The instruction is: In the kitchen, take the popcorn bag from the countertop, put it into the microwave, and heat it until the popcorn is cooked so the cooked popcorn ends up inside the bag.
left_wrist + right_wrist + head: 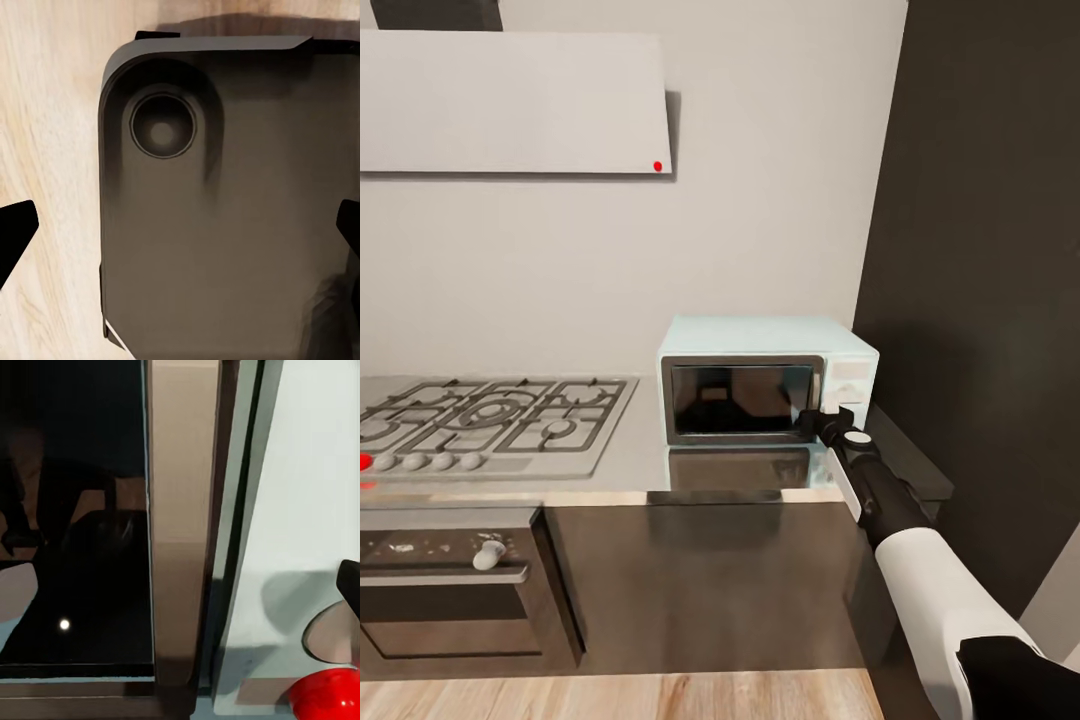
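The small box-shaped microwave [768, 380] is pale mint-blue with a dark, nearly black glass door framed in grey-silver; the right wrist view shows a bright red dot [328, 697] on its pale panel. It stands on a glossy grey tabletop [630, 455] above dark brown-grey cabinet fronts [705, 585]. The steel gas hob [485, 420] is silver-grey with dark grates. The wall [760, 170] is off-white, the tall panel [985, 250] beside it charcoal. The floor [620, 697] is light wood-grain. The right arm [920, 560] is white with black ends.
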### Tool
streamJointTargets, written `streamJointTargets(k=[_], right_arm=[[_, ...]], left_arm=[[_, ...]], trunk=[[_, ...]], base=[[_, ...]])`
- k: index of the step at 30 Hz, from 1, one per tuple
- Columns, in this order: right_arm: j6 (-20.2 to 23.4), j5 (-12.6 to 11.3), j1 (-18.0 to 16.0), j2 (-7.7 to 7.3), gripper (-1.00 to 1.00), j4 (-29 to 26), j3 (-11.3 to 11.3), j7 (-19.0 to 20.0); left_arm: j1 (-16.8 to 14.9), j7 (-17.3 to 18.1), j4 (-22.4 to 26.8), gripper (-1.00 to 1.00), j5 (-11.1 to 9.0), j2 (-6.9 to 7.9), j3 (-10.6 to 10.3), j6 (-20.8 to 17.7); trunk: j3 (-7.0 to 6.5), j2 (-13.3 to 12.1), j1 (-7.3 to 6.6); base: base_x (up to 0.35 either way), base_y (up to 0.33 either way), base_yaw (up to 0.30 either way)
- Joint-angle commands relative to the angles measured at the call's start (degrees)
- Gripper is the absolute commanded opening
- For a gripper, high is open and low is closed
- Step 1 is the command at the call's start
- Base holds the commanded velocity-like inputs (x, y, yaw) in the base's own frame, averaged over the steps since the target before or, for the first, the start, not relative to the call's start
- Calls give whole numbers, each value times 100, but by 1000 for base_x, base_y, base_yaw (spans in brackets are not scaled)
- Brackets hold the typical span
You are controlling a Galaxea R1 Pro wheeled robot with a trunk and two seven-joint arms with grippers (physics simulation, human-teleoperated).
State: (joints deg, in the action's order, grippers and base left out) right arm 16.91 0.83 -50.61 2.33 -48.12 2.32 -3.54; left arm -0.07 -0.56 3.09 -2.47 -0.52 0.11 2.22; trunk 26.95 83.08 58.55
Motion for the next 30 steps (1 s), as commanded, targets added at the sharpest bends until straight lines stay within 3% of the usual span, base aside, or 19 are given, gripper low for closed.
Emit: streamJointTargets(k=[1,14,15,30], right_arm=[[31,-23,-28,-4,100,-13,24,-32],[31,-14,-28,3,100,-22,31,-18],[31,-13,-28,2,-100,-22,32,-17],[93,-13,-28,-4,-100,-56,32,-6]], left_arm=[[-2,-6,-1,100,-26,-1,-6,15],[-2,-6,-1,100,-26,-1,-2,15],[-2,-6,-1,100,-26,-1,-2,15],[-2,-6,-1,100,-34,-1,-2,15]], trunk=[[5,0,18],[5,0,18],[5,0,18],[5,0,18]], base=[[14,0,0],[1,0,0],[0,0,0],[0,0,0]])
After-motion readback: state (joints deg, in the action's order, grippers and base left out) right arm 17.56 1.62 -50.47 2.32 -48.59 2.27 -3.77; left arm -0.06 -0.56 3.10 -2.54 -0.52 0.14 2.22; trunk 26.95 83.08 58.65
